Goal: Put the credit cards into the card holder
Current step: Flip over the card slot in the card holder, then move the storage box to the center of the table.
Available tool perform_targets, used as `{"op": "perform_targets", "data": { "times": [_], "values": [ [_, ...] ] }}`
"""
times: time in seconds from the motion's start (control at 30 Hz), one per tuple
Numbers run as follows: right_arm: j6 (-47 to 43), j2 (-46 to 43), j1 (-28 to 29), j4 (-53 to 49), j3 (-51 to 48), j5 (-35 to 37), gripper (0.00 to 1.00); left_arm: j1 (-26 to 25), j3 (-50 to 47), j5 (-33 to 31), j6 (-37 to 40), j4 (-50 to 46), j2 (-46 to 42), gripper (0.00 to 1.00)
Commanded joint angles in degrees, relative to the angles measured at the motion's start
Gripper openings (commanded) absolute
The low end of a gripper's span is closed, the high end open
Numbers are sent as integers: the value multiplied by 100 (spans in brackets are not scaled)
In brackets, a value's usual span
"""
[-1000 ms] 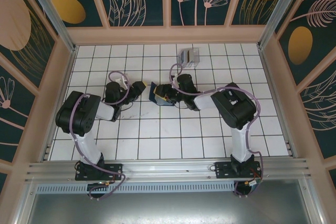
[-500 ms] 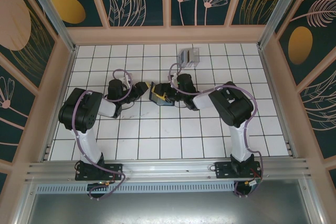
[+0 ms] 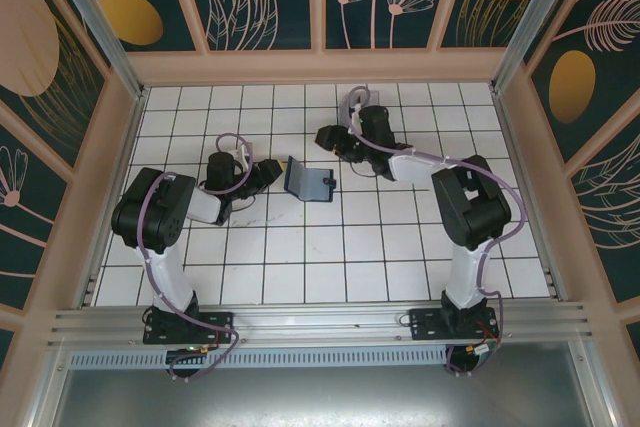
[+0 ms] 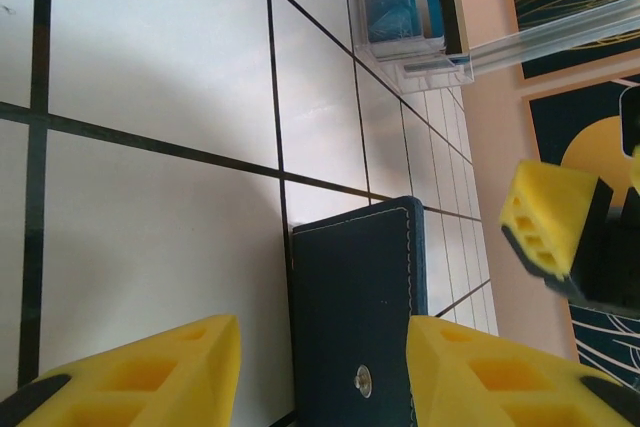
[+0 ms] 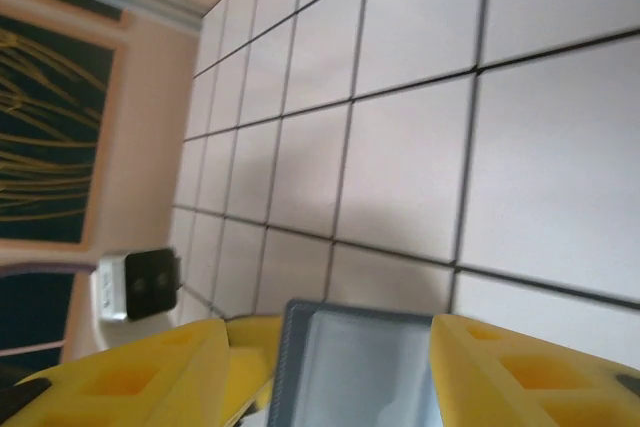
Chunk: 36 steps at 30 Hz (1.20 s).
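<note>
The card holder (image 3: pixel 308 179), a dark navy wallet, stands half unfolded on the white tiles. Its stitched outer face with a snap stud (image 4: pixel 355 317) shows in the left wrist view. My left gripper (image 3: pixel 272 169) sits just left of it, open (image 4: pixel 322 332), with a gap between one finger and the leather. My right gripper (image 3: pixel 325 139) is open and apart from the wallet, up and to its right, empty (image 5: pixel 328 332). It faces the holder's lighter inner side (image 5: pixel 370 367). The credit cards (image 4: pixel 440 2) stand upright in a clear stand (image 4: pixel 430 67) at the back, partly hidden by my right arm.
The wooden back wall (image 3: pixel 320 65) and side walls close in the tiled floor. The clear stand (image 3: pixel 352 102) sits right behind my right wrist. One yellow finger of the right gripper (image 4: pixel 555 222) hangs just beyond the wallet in the left wrist view.
My right gripper has let go at the card holder and drawn back up and right toward the stand, opening a little. The left gripper crept slightly nearer and holds still.
</note>
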Motion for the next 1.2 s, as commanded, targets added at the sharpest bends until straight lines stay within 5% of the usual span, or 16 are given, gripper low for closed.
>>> {"op": "perform_targets", "data": {
  "times": [0.0, 0.6, 0.9, 1.17],
  "values": [
    [-764, -124, -168, -1282, 449, 646, 56, 31, -88, -81, 136, -65, -113, 48],
    [-1966, 2002, -897, -4493, 4680, 2955, 53, 31, -236, -226, 239, -323, -654, 50],
    [-2362, 2880, -1224, -4544, 5668, 1747, 54, 26, -55, -808, 768, -1589, -1326, 50],
    [-2440, 3289, -1237, -4886, 6180, 1872, 48, 25, 240, -1258, 1313, -2488, -1771, 50]
  ]
}}
